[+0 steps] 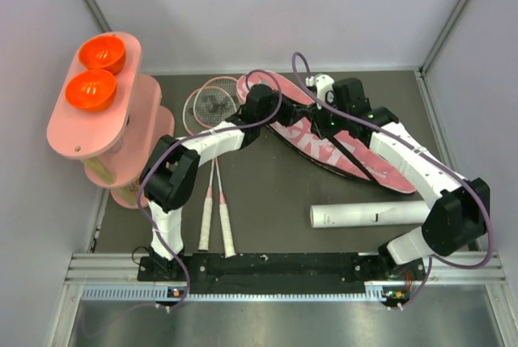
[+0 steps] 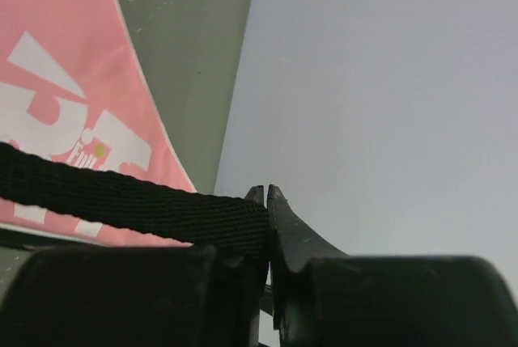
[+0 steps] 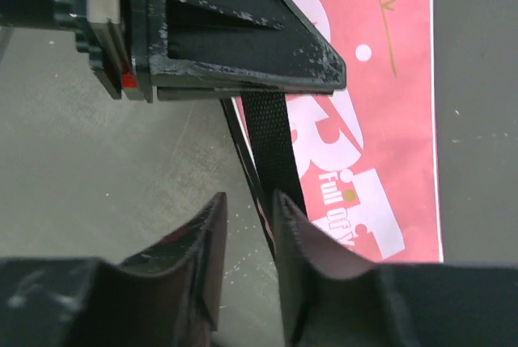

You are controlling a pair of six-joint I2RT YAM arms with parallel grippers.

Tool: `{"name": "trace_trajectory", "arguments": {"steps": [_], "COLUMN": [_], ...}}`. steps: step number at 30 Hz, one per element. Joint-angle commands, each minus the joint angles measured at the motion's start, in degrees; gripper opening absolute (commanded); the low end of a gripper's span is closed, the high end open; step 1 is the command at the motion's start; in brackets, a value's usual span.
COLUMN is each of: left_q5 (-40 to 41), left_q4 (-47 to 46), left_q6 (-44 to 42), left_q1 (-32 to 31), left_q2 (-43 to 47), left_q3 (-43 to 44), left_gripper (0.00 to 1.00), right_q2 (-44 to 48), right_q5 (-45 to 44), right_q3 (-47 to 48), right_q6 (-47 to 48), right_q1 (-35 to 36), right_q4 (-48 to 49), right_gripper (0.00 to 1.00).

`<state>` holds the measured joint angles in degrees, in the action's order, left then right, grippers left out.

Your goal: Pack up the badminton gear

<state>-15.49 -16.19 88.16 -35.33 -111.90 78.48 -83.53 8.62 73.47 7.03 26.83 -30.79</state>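
The left gripper [image 2: 265, 194] has its two fingers pressed together on the black strap [image 2: 121, 201]. The webbing comes in from the left of the fingertips and ends pinched between them. Beyond and to the left of those fingers lies the pink racket bag [image 2: 57, 64], flat on the dark table [image 2: 194, 31]. Its big white block letters are cut off at the frame edge, and beside a small green-and-yellow mark the word "Full" can just be read.

The right gripper [image 3: 249, 203] has its fingers slightly parted, with a narrow gap and nothing clamped in it. Ahead of them the strap hangs down from the left gripper's black body and passes behind the tip of the right-hand finger; contact there cannot be judged. To the right of these fingers the bag shows white dots, a thin gold script too slanted to read, parts of large white letters, and the small line "Full of" – the rest is hidden.

From above, the two pink-framed rackets [image 1: 204, 109] lie just left of the left fingers. The white cardboard tube [image 1: 368, 215] lies well apart from both pairs, nearer the arm bases.
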Motion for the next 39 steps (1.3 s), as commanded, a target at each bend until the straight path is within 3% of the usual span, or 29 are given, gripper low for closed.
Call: {"name": "trace_trajectory", "arguments": {"steps": [1, 7, 10, 13, 16, 24, 26, 30, 39], "left_q5": [1.86, 0.02, -1.29, -3.4, -4.55, -9.03, -11.22, -12.55, -14.04], "left_q4": [-3.68, -5.87, -4.13, -2.8, -2.19, 0.63, 1.15, 0.54, 0.28], "left_q6": [-6.59, -9.58, -12.92, -15.64, -17.49, -21.63, -22.06, -22.33, -22.59], "left_q1": [0.53, 1.32, 1.49, 1.93, 2.28, 3.43, 3.86, 4.39, 5.01], "left_q2": [1.24, 0.72, 0.54, 0.45, 0.8, 0.54, -0.16, -1.04, -1.48], "left_q3": [4.58, 9.4, 13.36, 16.61, 18.02, 21.01, 22.85, 24.35, 25.06], "left_gripper": [0.04, 0.0, 0.0, 0.0, 0.0, 0.0, 0.0, 0.0, 0.0], "right_q2": [4.15, 7.41, 9.25, 10.58, 10.66, 9.44, 8.56, 1.98, -13.5], "right_q5": [-4.57, -6.08, 1.73, 2.98, 2.01, 12.73, 14.56, 17.39, 31.62], "right_q3": [-0.17, 2.99, 5.01, 6.51, 6.6, 5.45, 6.5, 9.75, 17.31], "right_q6": [-4.91, -15.8, -21.08, -23.98, -26.44, -32.96, -29.64, -24.7, -14.51], "right_q1": [0.86, -1.51, -6.43, -10.21, -13.11, -19.35, -19.62, -19.62, -17.34], "right_q4": [3.19, 1.35, 1.08, 0.38, 0.29, 4.77, 5.21, 1.53, -2.26], "right_gripper": [0.37, 0.65, 0.77, 0.82, 0.81, 0.75, 0.71, 0.53, 0.48]}}
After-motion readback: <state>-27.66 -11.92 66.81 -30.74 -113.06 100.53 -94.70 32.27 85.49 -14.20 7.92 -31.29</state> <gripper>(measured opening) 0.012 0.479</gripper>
